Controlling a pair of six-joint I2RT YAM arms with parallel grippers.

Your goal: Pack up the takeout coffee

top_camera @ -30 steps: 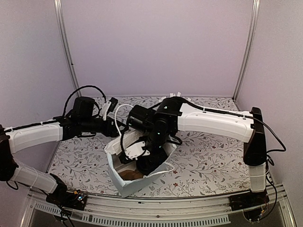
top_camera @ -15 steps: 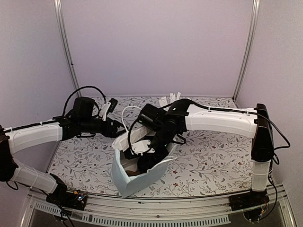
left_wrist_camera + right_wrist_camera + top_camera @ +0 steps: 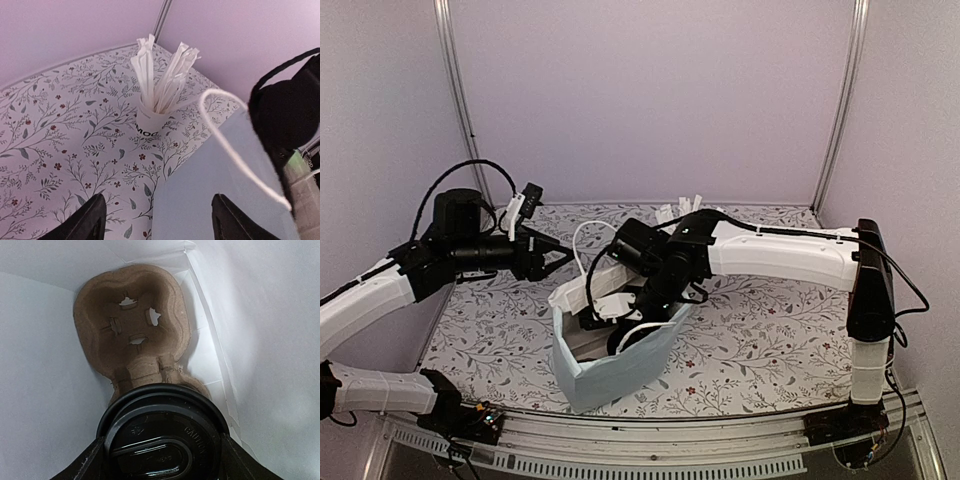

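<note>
Jaws of the right gripper are pinching the cup over the carrier in the bag by the table's front edge, the left gripper hanging spread and empty, leaving the unheld bag liable to topple under a push.

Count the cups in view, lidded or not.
2. A white cup of wrapped sticks stands on the table beyond the bag; a black-lidded cup is in the right gripper inside the bag, above the carrier. The bag could hide more.

The right gripper clasps the black-lidded takeout coffee over a brown carrier inside a pale blue bag.
</note>
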